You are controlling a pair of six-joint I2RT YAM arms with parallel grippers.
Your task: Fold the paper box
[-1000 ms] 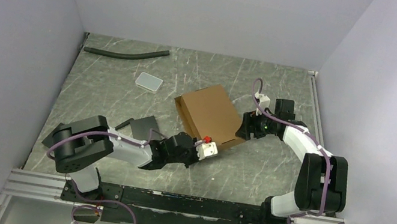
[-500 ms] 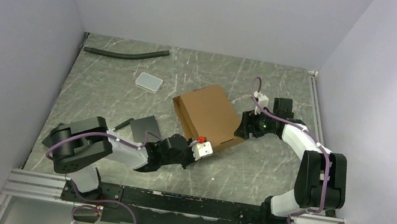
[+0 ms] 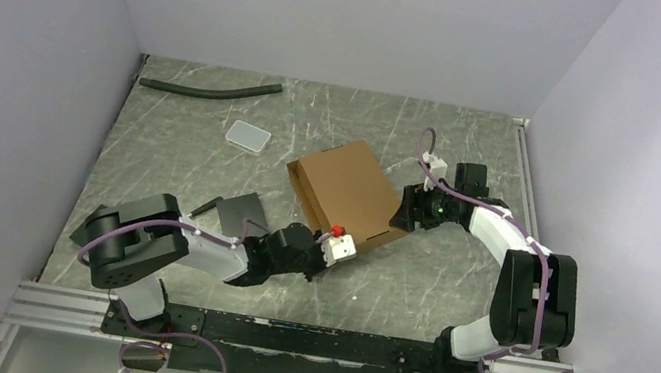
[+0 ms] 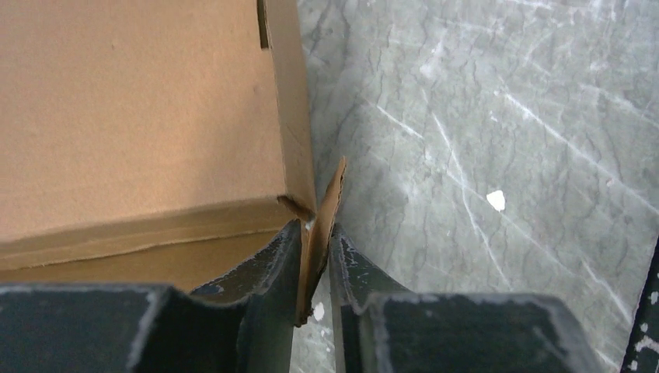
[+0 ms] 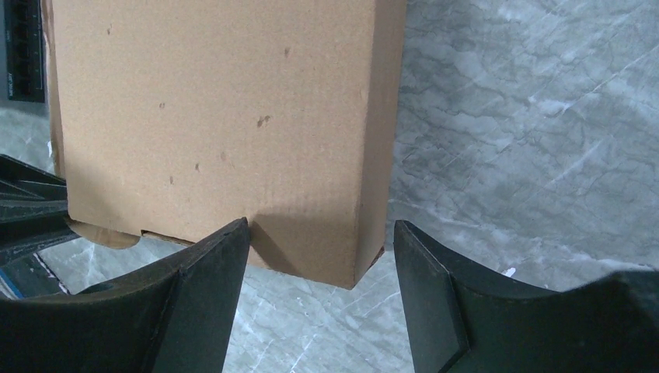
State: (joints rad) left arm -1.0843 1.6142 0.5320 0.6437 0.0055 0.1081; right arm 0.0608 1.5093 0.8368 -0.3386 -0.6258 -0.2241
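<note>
The paper box (image 3: 349, 193) is a closed shallow brown cardboard box lying mid-table, turned at an angle. My left gripper (image 3: 338, 240) is at its near corner, slightly open around a small cardboard flap (image 4: 325, 214) that sticks out beside the box's side wall (image 4: 291, 116). My right gripper (image 3: 400, 214) is open at the box's right corner. In the right wrist view the box corner (image 5: 342, 233) sits between the two spread fingers (image 5: 210, 287), which do not grip it.
A black flat slab (image 3: 237, 207) lies left of the box by the left arm. A white flat tray (image 3: 248, 136) and a black hose (image 3: 211, 88) lie at the back left. Grey walls enclose the table on three sides.
The box and the left gripper shifted slightly left and toward the near edge a second ago; little has moved in the last half second.
</note>
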